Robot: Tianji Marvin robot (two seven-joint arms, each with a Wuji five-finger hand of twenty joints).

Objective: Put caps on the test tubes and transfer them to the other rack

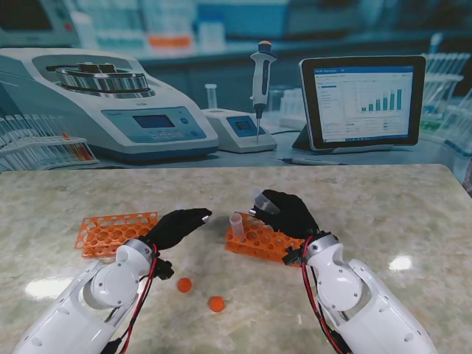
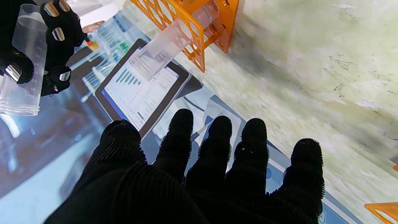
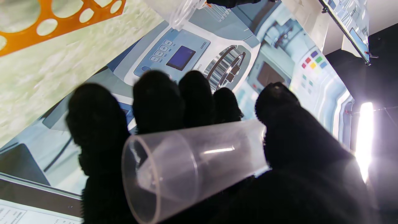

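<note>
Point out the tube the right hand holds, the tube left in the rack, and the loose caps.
Held tube [image 3: 192,165]: right wrist view, clear wall.
Racked tube [image 1: 237,224]: stand view, upper wall.
Caps [image 1: 216,303]: stand view, nearer cap's top.

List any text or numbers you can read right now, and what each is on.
"20", "40", "45": graduation marks on the clear tube held in the right hand; the other marks are unclear.
Tablet screen: charts and text lines, too small to read.
Centrifuge panel: small label by the display, too blurred.
Racks and caps: no text visible.
</note>
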